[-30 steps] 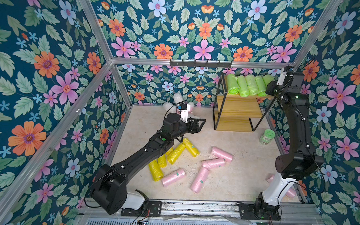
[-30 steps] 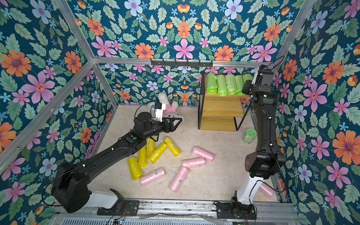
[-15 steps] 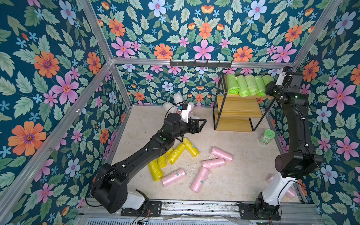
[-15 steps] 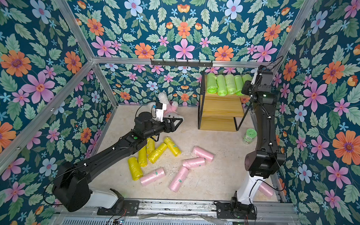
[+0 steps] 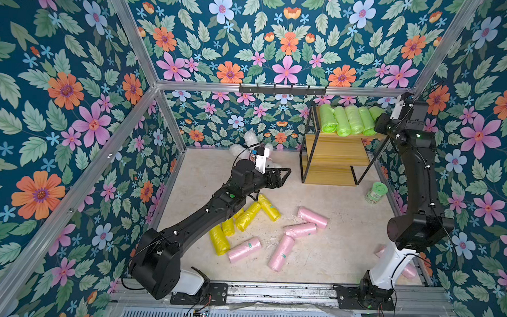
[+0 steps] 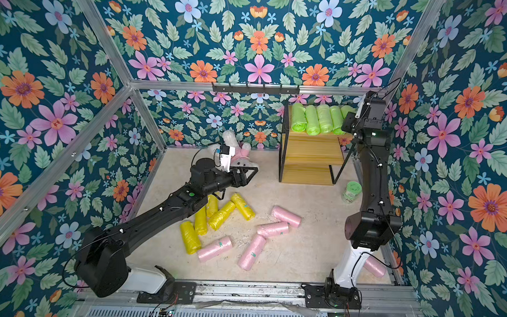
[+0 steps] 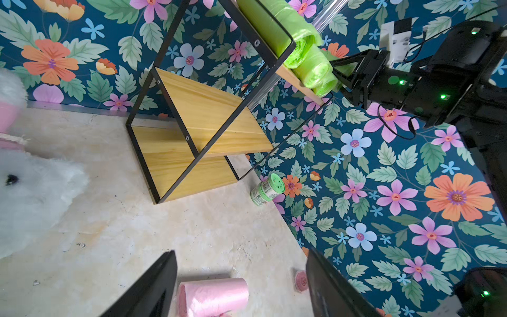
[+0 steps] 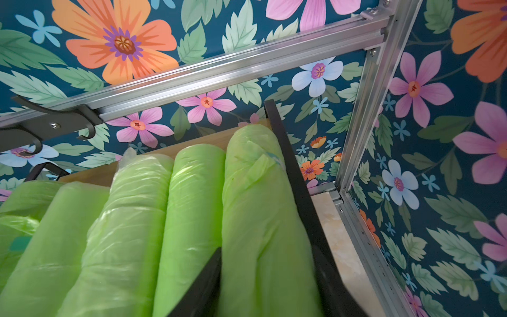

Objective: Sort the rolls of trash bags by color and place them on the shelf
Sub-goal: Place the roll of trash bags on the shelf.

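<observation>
So right gripper [image 8: 266, 252] straddled the end lime green roll [image 8: 255, 178] on the 1 o'clock shelf [image 5: 333, 150], couldn't tell if clamped; left gripper [image 5: 285, 177] gaped.

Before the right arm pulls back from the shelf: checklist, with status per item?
1. End green roll lies flat on the top tier of the shelf, beside four other green rolls: ok.
2. Right gripper free of that roll: cannot tell; its jaws flank the roll on both sides.
3. Gripper clear of the black frame bar: cannot tell; the bar runs right alongside the roll.
4. Left gripper open, holding nothing: ok.
5. Middle and bottom tiers free for the next colours: ok.
</observation>
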